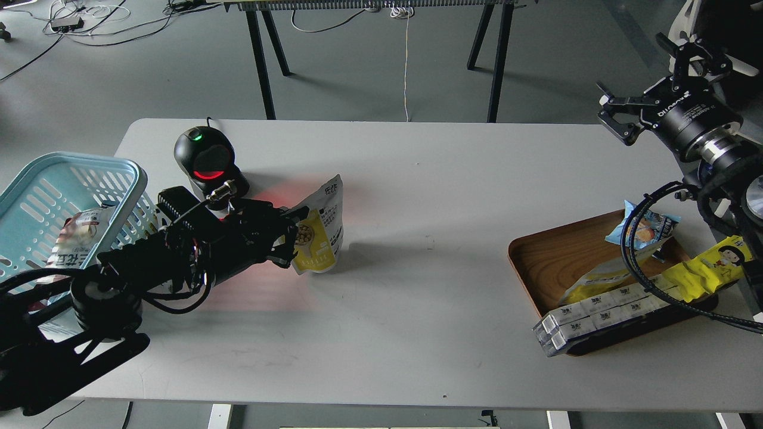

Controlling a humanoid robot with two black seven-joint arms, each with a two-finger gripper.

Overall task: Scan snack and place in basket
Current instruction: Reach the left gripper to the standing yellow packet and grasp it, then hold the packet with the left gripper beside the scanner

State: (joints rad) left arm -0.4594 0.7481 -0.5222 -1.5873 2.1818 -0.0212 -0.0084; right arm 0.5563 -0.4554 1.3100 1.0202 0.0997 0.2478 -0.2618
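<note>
The snack (pixel 320 229), a flat pouch with a yellow lower front, a round picture of beans and a white top, stands upright on the white table (pixel 417 286), just right of the black scanner (pixel 204 159). My left gripper (pixel 290 237) is shut on the pouch's left edge. The scanner's window glows red along its lower part and its top light is green. The light blue basket (pixel 71 179) stands at the table's left edge behind my left arm, with a packet inside. My right gripper (pixel 658 77) is open and empty, high above the table's far right corner.
A brown wooden tray (pixel 554 262) at the right holds a small blue bag (pixel 644 225), a long yellow wrapper (pixel 706 271), a yellow-white pouch and a row of white boxes (pixel 596 313). Black cables from my right arm hang over the tray.
</note>
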